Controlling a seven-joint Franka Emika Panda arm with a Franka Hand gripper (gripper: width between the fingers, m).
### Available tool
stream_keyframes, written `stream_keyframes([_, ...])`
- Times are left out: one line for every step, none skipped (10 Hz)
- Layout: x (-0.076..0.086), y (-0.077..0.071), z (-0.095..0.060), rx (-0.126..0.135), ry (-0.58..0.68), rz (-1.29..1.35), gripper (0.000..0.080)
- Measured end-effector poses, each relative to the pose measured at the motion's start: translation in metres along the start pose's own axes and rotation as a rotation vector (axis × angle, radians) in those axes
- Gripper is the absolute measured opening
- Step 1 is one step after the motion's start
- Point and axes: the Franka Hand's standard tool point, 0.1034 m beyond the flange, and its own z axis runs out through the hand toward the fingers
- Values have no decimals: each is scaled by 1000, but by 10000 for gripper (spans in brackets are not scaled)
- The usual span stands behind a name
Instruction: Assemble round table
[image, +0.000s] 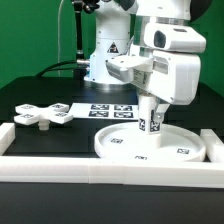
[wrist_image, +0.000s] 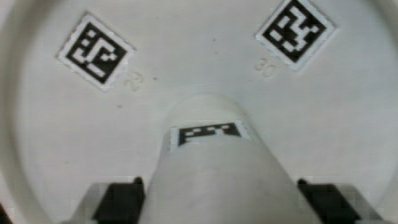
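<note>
The large white rimmed disc (image: 150, 146) lies on the black table at the exterior view's right, with tags on its face. The short white post (image: 152, 116) stands upright on the disc's middle. My gripper (image: 152, 104) is shut on the post's upper part. In the wrist view the post (wrist_image: 217, 150) runs down to the disc (wrist_image: 196, 55) between my two dark fingertips (wrist_image: 121, 200), which press its sides. The lobed cross-shaped piece (image: 42, 115) stands on its short stem at the exterior view's left, apart from the gripper.
The marker board (image: 112, 111) lies flat behind the disc, near the arm's base. White border rails (image: 90, 166) run along the table's front and the exterior view's right side (image: 214, 145).
</note>
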Motion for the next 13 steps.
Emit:
stream_keyframes([0, 0, 0, 0, 0, 1, 407])
stream_keyframes([0, 0, 0, 1, 1, 17, 407])
stream_keyframes([0, 0, 0, 1, 0, 36, 407])
stream_keyframes([-1, 0, 0, 2, 2, 54, 407])
stream_keyframes([-1, -2, 0, 18, 9, 225, 407])
stream_keyframes([-1, -5, 1, 43, 6, 379, 407])
stream_keyframes([0, -6, 1, 73, -4, 526, 407])
stream_keyframes([0, -6, 1, 102, -16, 629, 409])
stream_keyframes([2, -6, 1, 120, -31, 769, 409])
stream_keyframes([3, -6, 1, 121, -36, 830, 409])
stream_keyframes([3, -5, 1, 121, -37, 851, 409])
stream_keyframes([3, -5, 1, 120, -41, 937, 409])
stream_keyframes([3, -5, 1, 119, -46, 1009, 409])
